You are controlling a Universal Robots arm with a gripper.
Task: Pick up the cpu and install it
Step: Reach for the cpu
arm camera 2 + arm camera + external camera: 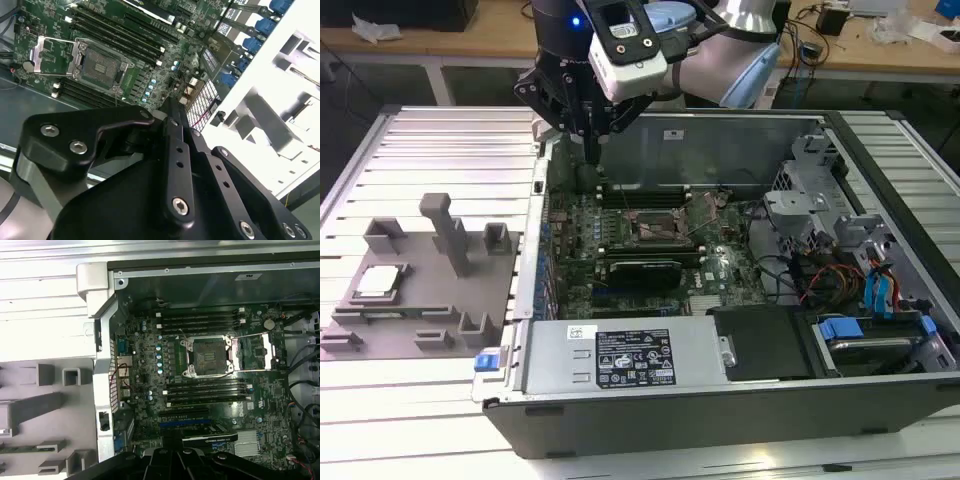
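The cpu (377,281), a small silvery square chip, lies flat on the grey fixture plate (420,320) at the exterior view's left, outside the computer case. My gripper (589,150) hangs over the case's rear left corner, well apart from the cpu, shut with nothing between its fingers. In the second wrist view the gripper (170,107) points down at the motherboard edge. The cpu socket (650,228) sits mid-board with its metal load plate swung open and its black bed bare. Both wrist views show the socket (100,65) (207,356).
Grey upright blocks (450,235) stand on the fixture plate near the cpu. Inside the case are memory sticks (200,320), a black graphics card (642,270), a power supply (620,355) at the front, and drive bays with blue tabs (880,290) and cables at the right.
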